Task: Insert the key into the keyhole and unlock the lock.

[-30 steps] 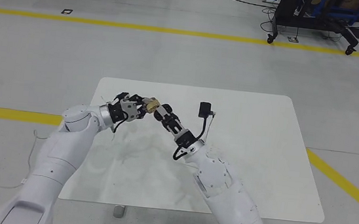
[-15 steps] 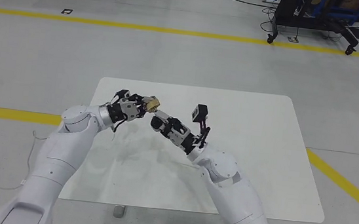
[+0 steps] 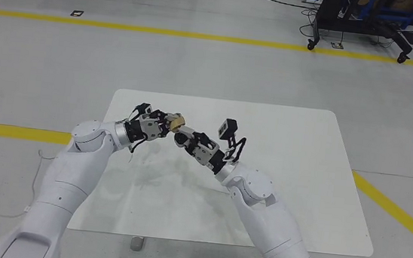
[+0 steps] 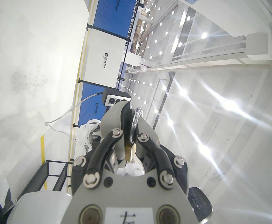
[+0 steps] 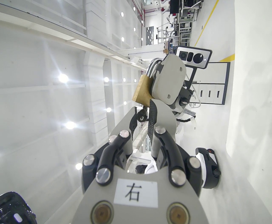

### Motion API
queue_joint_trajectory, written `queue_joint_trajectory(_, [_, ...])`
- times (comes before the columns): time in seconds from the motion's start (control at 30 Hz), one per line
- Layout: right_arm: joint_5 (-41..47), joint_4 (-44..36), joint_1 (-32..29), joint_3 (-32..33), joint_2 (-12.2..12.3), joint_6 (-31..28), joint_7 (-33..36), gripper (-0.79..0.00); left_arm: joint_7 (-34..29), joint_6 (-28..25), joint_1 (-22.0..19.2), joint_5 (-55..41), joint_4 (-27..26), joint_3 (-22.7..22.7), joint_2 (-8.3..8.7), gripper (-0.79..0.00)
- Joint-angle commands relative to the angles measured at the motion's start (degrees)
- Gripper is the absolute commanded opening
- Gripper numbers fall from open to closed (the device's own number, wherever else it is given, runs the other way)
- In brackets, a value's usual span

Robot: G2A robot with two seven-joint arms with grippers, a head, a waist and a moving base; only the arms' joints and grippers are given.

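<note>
Brass padlock [image 5: 142, 91] held above the white table [image 3: 299, 184], pinched between the fingers of the left gripper [image 4: 130, 121], while the right gripper [image 5: 144, 110] closes in on a dark key [image 5: 141, 116] at its base, each wrist carrying a small white label [image 5: 136, 194], over grey floor [image 3: 198, 67] crossed by yellow lines [image 3: 201, 35].

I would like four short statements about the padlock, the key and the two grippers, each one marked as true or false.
1. The left gripper holds the brass padlock. True.
2. The padlock lies on the white table. False: it is held in the air above the table.
3. The right gripper is closing in on a black-headed key at the padlock's end opposite the shackle. True.
4. The shackle is black. False: it is silver.
</note>
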Motion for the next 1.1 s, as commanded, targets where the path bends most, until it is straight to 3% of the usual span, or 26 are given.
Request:
queue_joint_trajectory(0.0, [1.01,0.23,0.1,0.01,-0.03,0.36,0.34,-0.785,0.14,-0.18,-0.03,0.21,-0.02,0.0,0.01,-0.785])
queue_joint_trajectory(0.4, [8.83,2.28,0.65,-0.09,-0.42,4.28,1.42,-0.785,0.98,-2.21,0.22,1.56,-0.71,-0.06,0.11,-0.785])
queue_joint_trajectory(0.87, [5.39,1.41,0.99,-1.14,-0.45,3.2,-1.18,-0.779,2.06,-3.9,0.65,3.24,-1.71,-0.03,0.21,-0.785])
queue_joint_trajectory(1.07, [5.26,1.53,1.17,-1.45,-0.53,3.48,-2.03,-0.671,2.01,-4.17,0.78,3.37,-1.9,-0.07,0.23,-0.785])
